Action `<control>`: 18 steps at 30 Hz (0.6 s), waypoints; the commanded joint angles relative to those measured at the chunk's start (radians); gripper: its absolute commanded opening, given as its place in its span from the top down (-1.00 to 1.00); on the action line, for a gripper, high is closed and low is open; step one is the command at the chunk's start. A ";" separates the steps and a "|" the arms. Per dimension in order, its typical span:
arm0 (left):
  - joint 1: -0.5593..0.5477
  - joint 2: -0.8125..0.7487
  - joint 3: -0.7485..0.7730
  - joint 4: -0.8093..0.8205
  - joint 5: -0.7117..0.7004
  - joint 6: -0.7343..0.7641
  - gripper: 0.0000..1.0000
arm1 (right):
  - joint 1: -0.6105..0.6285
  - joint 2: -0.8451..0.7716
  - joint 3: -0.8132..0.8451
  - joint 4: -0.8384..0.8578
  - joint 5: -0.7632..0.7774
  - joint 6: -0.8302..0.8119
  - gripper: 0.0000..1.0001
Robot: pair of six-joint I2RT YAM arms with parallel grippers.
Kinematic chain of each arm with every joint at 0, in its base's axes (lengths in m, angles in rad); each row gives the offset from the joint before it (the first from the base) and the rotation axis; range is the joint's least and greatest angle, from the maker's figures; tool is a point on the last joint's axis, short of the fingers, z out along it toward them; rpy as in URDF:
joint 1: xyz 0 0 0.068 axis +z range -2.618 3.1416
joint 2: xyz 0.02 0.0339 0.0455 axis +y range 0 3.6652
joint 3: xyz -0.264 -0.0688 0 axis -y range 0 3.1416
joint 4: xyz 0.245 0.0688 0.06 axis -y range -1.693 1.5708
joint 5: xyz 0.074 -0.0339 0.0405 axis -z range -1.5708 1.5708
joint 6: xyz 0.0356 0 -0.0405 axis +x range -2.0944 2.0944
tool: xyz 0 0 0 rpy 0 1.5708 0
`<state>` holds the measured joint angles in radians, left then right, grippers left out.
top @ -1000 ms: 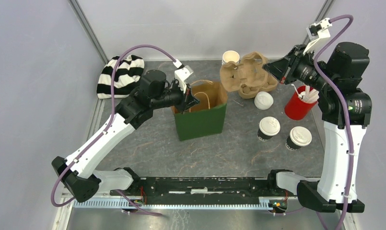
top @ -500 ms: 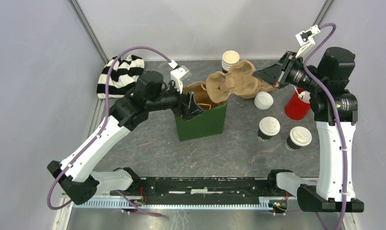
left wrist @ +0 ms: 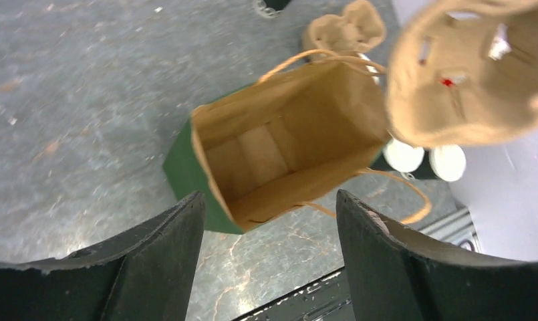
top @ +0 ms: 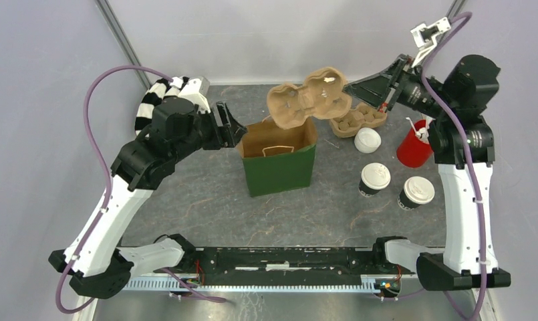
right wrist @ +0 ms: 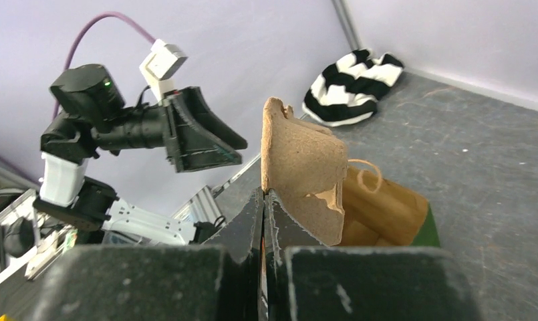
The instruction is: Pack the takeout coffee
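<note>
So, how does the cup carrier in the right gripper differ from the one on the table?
The held carrier hangs in the air near the green bag; the other carrier lies on the table. The held carrier is pinched at its edge by the shut right gripper; no gripper holds the other carrier. Both are brown moulded cardboard.

Lidded coffee cups (top: pixel 374 179): two were counted, the second cup (top: pixel 416 192) being beside the first. Loose white lid (top: pixel 367 140): one was noted. Pulp cup carriers: two were recorded, a raised carrier (top: pixel 309 99) and a tabled carrier (top: pixel 358 120). Green paper bag (top: pixel 279 167): one. Red cup (top: pixel 408 152): one; its white stirrers could not be counted. Striped cloth (top: pixel 146 112): one.
</note>
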<state>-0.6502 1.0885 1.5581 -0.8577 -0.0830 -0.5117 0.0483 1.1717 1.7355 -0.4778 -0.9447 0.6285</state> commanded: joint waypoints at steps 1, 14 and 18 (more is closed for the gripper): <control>0.056 0.015 -0.023 -0.095 -0.094 -0.139 -0.53 | 0.083 0.044 0.041 0.030 0.032 -0.014 1.00; 0.135 0.143 -0.061 -0.069 0.033 -0.111 0.11 | 0.277 0.149 0.134 -0.220 0.302 -0.158 1.00; 0.135 0.164 -0.084 -0.047 0.054 -0.107 0.22 | 0.333 0.159 0.126 -0.235 0.352 -0.164 1.00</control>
<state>-0.5182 1.2430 1.4864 -0.9539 -0.0673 -0.6125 0.3401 1.3273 1.8214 -0.6956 -0.6796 0.4911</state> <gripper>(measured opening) 0.416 0.006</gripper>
